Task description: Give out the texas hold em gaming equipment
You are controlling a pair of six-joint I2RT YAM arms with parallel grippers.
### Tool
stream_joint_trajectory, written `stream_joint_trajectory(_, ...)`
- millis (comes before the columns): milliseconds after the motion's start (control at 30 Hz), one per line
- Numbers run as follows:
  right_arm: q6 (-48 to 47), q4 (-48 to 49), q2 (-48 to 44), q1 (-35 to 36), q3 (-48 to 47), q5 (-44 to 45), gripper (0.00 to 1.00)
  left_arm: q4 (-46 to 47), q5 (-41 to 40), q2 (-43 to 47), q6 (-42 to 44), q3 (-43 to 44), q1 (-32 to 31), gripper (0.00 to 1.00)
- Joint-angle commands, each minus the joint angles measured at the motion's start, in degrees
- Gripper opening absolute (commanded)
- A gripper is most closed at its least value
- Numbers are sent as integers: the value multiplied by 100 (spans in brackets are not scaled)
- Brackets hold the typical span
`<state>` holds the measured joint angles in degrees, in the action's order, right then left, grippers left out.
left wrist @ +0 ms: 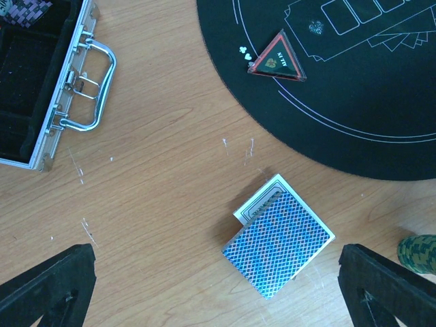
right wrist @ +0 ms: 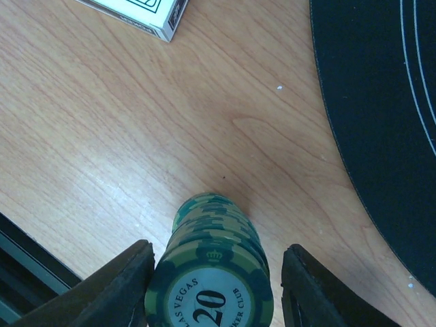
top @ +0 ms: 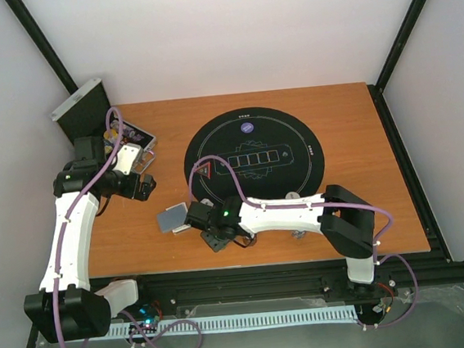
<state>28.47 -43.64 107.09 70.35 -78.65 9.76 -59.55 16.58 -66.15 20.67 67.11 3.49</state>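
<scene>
Nearest the lens: the green chip stack (right wrist: 211, 272), upright on the table (right wrist: 102, 136), its top face reading 20. The right gripper (right wrist: 218, 251) straddles it. One pad looks to be in contact, while a sliver of wood shows beside the other. Whether the claw is clenched on the stack or merely around it, I cannot tell.

Left to right:
- The silver case (left wrist: 58, 116) stands lid up at the table's 10 o'clock.
- The left gripper (left wrist: 216, 252) is released, jaws at full spread and empty, hovering over bare wood between the case and the deck of cards (left wrist: 279, 245).
- The deck lies flat on bare wood, just off the black mat (left wrist: 381, 136) at the mat's 7 o'clock. The chip stack stands near the deck's 3 o'clock.
- The red triangle marker (left wrist: 276, 60) lies on the mat just inside the rim, at 12 o'clock from the deck.

Judgement: the step in hand is setting a chip stack at the near-left seat. The next move calls for a clean release and a straight vertical retreat, so the column does not topple. The deck appears next in line.
</scene>
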Motion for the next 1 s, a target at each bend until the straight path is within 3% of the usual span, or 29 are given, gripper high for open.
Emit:
stream_joint_trajectory(0,-8,77,-27,-30,127,-4,51,39,50,119,78,98,29,100)
stream_joint_trajectory(200,1,125,-68,-47,159,-32,40,34,48,111,87,96,29,100)
stream_joint_trajectory(500,-65,-77,-155,-42,-168,-54,32,35,45,120,112,74,32,100)
stream_joint_trajectory(967,-264,-513,-267,-182,-698,102,32,-3,62,120,131,91,29,100)
